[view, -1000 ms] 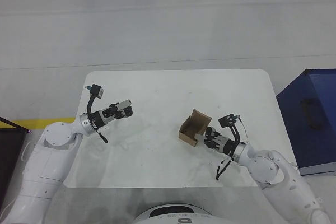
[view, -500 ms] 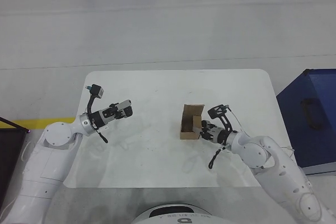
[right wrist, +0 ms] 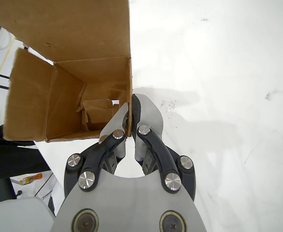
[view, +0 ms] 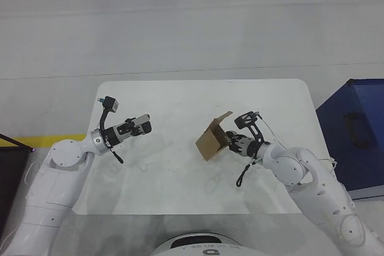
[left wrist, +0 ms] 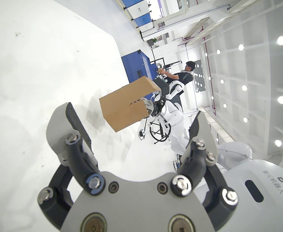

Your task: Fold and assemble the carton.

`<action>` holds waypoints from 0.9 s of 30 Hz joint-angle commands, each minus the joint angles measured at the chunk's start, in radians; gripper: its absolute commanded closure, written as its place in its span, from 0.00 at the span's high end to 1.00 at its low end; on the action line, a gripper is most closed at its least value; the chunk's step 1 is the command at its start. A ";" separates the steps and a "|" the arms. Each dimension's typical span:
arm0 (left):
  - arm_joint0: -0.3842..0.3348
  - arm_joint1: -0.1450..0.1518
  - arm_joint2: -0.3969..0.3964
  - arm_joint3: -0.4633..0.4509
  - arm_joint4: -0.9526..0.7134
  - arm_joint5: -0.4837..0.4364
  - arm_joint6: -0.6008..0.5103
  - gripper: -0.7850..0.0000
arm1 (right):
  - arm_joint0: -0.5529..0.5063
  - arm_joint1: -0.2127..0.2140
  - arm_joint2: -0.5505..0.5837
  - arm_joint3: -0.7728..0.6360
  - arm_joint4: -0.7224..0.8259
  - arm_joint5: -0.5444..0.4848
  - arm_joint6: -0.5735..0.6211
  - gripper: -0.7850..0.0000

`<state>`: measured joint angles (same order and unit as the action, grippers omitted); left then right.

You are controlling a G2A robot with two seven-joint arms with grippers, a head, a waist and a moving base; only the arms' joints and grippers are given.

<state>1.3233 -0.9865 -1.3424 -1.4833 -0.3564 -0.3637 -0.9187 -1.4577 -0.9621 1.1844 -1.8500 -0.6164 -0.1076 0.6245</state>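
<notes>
White table (view: 179,96) spreads under both arms. Right gripper (right wrist: 131,112) pinches one wall of the open carton (view: 210,142), holding it tilted just right of centre. Left gripper (view: 146,124) hangs wide open and empty over the left side.

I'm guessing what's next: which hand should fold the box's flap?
Probably the left hand: it is open, free and faces the carton. The right hand is busy, shut on the carton's wall.
</notes>
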 commanded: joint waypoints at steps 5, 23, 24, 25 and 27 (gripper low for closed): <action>0.000 0.000 0.000 0.000 0.000 0.000 0.000 1.00 | -0.079 0.003 0.087 -0.033 0.250 -0.171 -0.106 0.00; 0.000 0.000 0.000 0.000 0.000 0.000 0.000 1.00 | -0.058 -0.015 0.048 0.073 0.664 -0.392 -0.061 0.00; 0.000 0.000 0.000 0.000 0.000 0.000 0.000 1.00 | -0.050 -0.016 0.046 0.084 0.679 -0.401 -0.053 0.00; 0.000 0.000 0.000 0.000 0.000 0.000 0.000 1.00 | -0.043 -0.016 0.044 0.093 0.681 -0.404 -0.048 0.00; 0.000 0.000 0.000 0.000 0.000 0.000 0.000 1.00 | -0.033 -0.018 0.042 0.100 0.675 -0.401 -0.044 0.00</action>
<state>1.3233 -0.9865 -1.3424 -1.4833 -0.3564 -0.3637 -0.9187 -1.4948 -0.9794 1.2271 -1.7527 0.0641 -0.5115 0.5797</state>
